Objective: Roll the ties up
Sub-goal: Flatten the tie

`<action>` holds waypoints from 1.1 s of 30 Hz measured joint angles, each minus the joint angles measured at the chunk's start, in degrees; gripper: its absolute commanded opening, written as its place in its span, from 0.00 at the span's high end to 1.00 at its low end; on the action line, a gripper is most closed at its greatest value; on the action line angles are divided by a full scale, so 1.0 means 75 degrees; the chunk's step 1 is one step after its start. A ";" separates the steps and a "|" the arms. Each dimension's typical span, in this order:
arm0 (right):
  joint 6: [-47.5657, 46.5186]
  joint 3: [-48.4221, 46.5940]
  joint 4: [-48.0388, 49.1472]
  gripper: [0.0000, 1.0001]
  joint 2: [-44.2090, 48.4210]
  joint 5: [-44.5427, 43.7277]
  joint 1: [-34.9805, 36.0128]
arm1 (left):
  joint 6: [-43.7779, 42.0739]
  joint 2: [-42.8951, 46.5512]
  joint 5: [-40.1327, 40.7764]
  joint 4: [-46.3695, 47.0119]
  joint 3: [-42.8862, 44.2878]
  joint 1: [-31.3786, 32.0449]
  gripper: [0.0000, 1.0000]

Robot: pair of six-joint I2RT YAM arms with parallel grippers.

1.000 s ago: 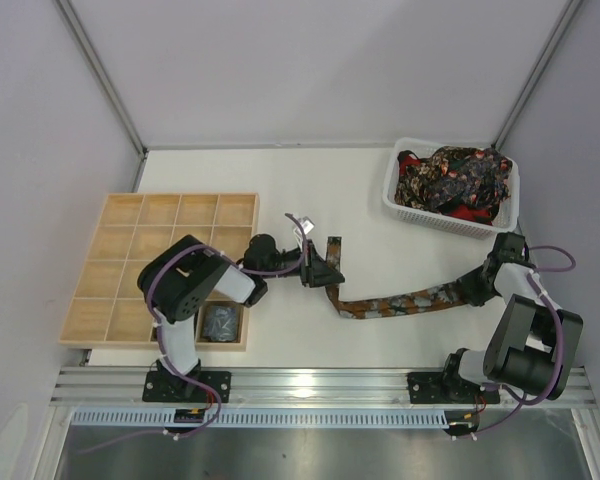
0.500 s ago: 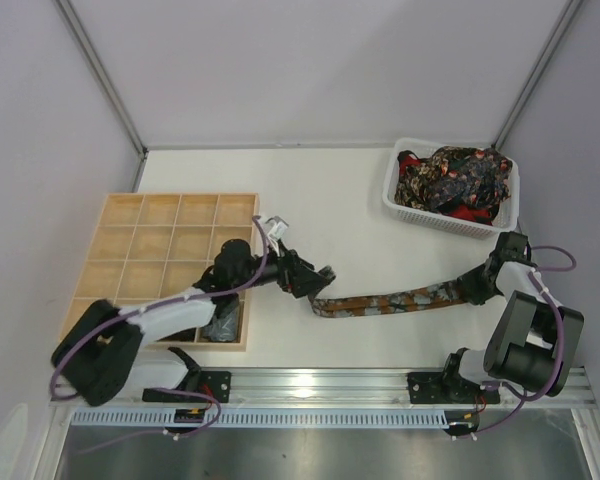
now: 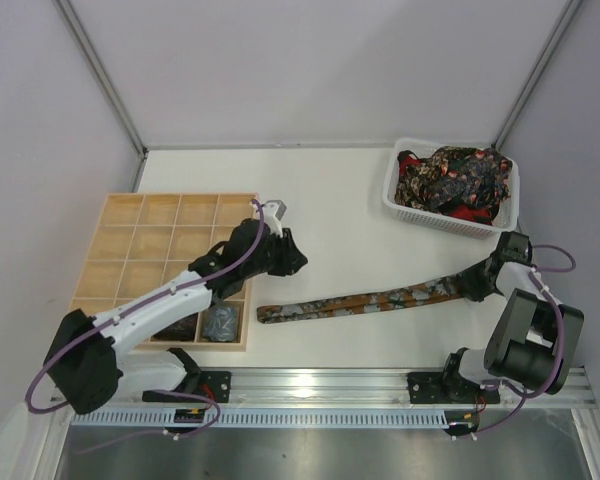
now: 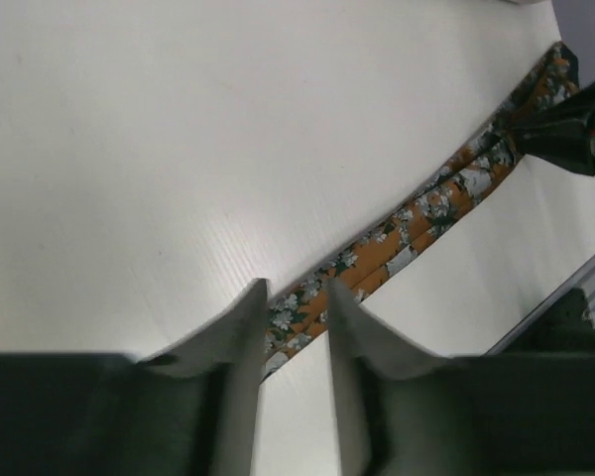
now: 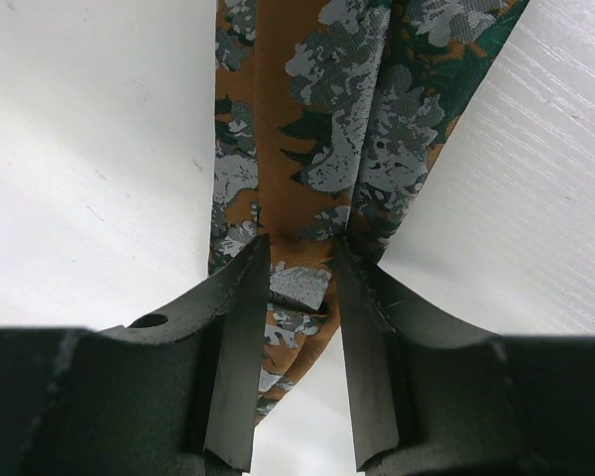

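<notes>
No legible text, label or number anywhere

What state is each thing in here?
Long orange-brown patterned fabric necktie: unrolled, flat on table
Small dark rolled tie coil: in a near tray compartment
Pale wooden grid tray: far row empty
White plastic mesh basket: piled with unrolled ties
Left pincer: open, empty
Right pincer: part open at necktie's end
</notes>
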State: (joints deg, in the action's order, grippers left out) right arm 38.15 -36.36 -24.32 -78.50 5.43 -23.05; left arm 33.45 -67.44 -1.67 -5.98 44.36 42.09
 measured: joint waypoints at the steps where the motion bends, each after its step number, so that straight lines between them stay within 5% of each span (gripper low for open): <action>1: 0.0032 -0.0009 -0.0012 0.61 -0.0017 0.0003 -0.0044 | 0.0093 -0.0283 0.0000 -0.0181 0.0108 0.0012 0.83; 5: 0.0087 -0.0093 -0.0111 0.61 -0.0076 0.0038 -0.0108 | 0.0289 -0.0941 0.0006 -0.0731 0.0163 0.0181 0.89; 14: -0.0221 -0.0163 -0.1029 0.54 0.0440 -0.0338 0.0460 | 0.0895 -0.1591 0.0213 -0.1673 0.0166 0.0775 0.82; 24: -0.0379 -0.2075 -0.2177 0.47 0.0988 -0.0799 0.3316 | 0.0970 -0.0012 0.0851 -0.2946 0.0277 0.0790 0.53; 33: -0.0061 -0.1853 -0.1941 0.51 0.0408 -0.0452 0.5461 | 0.0956 0.1393 0.0664 -0.4086 0.0749 -0.0035 0.24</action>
State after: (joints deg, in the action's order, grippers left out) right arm 37.69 -50.26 -38.87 -75.44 2.04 17.91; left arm 40.62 -56.99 3.31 -36.62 49.98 41.82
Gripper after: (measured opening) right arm 0.494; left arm 0.707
